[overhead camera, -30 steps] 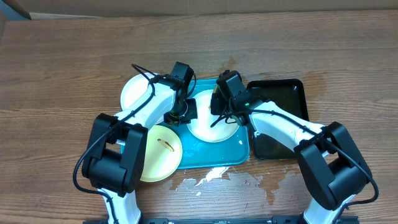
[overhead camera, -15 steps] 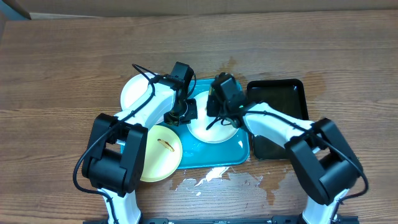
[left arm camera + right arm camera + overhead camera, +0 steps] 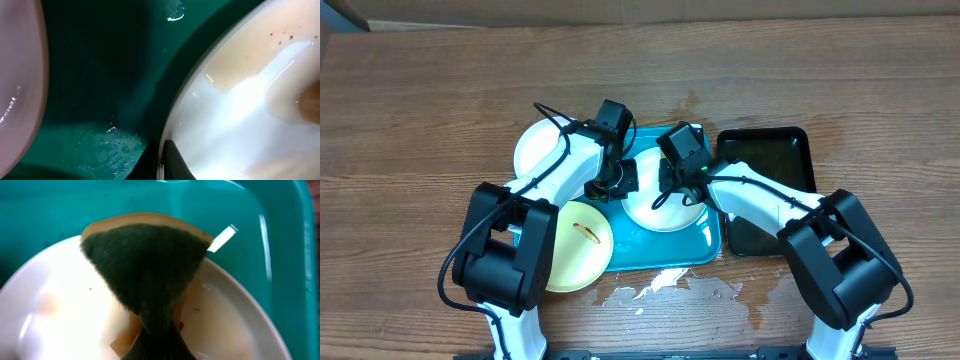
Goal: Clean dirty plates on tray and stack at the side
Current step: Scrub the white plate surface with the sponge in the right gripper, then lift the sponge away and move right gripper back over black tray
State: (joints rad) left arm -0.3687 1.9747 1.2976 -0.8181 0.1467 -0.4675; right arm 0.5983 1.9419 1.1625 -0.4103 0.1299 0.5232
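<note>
On the turquoise tray (image 3: 670, 252) lies a white plate (image 3: 658, 208), wet and stained brown. My left gripper (image 3: 620, 182) is shut on the left rim of this plate (image 3: 250, 115), one finger above the rim and one below (image 3: 161, 152). Over the plate's far side, my right gripper (image 3: 672, 188) is shut on a sponge (image 3: 145, 260), dark green on yellow, pressed flat onto the plate (image 3: 55, 310). Another white plate (image 3: 535, 145) lies on the tray at the far left. A pale yellow plate (image 3: 575, 248) with a brown smear overlaps the tray's front edge.
A black tray (image 3: 772, 185) sits right of the turquoise one, partly under my right arm. Spilled water (image 3: 660, 285) spreads on the wooden table in front of the tray. Water film also shows on the tray floor (image 3: 105, 150).
My right gripper has slid the sponge slightly nearer across the white plate. The left gripper and the plates have stayed put.
</note>
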